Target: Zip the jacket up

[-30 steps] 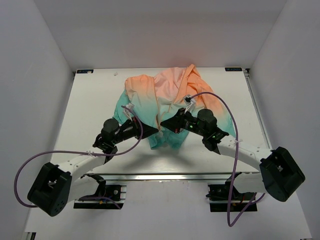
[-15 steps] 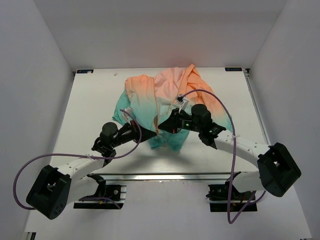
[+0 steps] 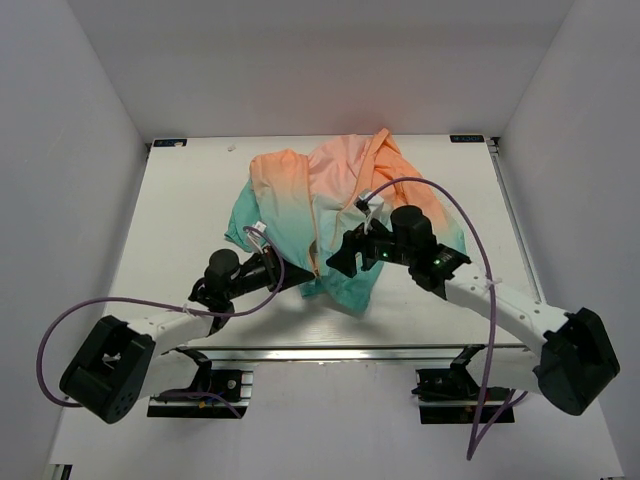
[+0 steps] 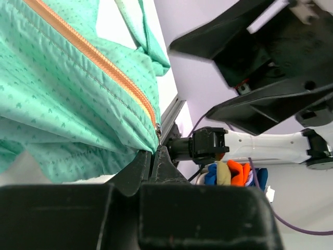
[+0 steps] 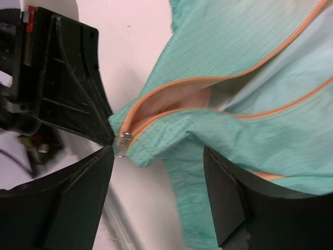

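Observation:
The jacket (image 3: 335, 190) lies bunched on the white table (image 3: 180, 220), peach at the far side and teal toward me. My left gripper (image 3: 303, 268) is shut on the teal hem (image 4: 104, 140) right at the bottom of the orange zipper (image 4: 99, 60). The metal slider (image 5: 124, 139) sits at that lower end, and the zipper above it gapes open. My right gripper (image 3: 336, 263) stands open just to the right of the left one. Its fingers (image 5: 78, 192) straddle the hem corner without touching it, in the right wrist view around (image 5: 158, 169).
The near table edge with its metal rail (image 3: 330, 350) runs just below the grippers. Purple cables (image 3: 120, 305) loop off both arms. White walls (image 3: 80, 120) enclose the table. A bundle of orange and blue cloth (image 4: 237, 174) shows beyond the edge in the left wrist view.
The right gripper has opened and let go of the jacket at the zipper's lower end. The left gripper has kept its grip, and the hem has shifted slightly toward the near edge.

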Tool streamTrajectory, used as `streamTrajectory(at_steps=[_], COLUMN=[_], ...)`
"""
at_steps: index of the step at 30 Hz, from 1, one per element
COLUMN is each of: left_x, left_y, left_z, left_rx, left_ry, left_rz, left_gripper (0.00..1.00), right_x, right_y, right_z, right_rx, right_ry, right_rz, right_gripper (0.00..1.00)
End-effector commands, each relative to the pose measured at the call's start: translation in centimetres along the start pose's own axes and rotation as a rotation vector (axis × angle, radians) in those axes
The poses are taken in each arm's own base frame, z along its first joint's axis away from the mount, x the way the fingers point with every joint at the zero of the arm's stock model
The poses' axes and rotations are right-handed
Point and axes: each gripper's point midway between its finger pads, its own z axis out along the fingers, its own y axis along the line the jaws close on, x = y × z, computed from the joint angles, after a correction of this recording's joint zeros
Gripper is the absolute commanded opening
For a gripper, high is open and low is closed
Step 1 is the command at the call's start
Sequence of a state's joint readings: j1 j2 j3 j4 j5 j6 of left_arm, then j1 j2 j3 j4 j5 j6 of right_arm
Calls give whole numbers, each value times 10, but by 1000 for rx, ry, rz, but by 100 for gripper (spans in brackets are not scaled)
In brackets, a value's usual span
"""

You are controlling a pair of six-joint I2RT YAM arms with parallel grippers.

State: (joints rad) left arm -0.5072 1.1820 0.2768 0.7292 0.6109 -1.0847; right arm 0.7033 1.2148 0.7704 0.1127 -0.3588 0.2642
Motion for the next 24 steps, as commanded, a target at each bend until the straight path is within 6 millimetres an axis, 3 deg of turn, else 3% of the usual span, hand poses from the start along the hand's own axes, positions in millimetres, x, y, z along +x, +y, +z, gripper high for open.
streamTrajectory(at_steps=[1, 6, 9, 12, 15, 24], left_x=[-9, -18, -21, -23, -23, -21], left_y=[-16, -15, -15, -19, -19, -19], left_z=[-3, -5, -5, -7, -8, -8], left_rx=[23, -58, -87, -86, -87, -83], left_ry=[-36, -61, -60, -65, -67, -59], left_rz=[10, 4, 9, 16, 21, 24], left_gripper=[0, 0, 0, 0, 0, 0], right_x=[-26, -14, 1, 6, 6, -1], right_y=[3, 23, 35, 33, 45, 47], right_z=[-19, -19, -14, -8, 1, 19], right_rx=[55, 75, 140, 210, 241, 263], right_ry=[-13, 34, 86, 104, 74, 39], right_rz=[-333, -560, -648, -710, -774, -794], right_gripper=[77, 89, 89, 89, 89, 80])
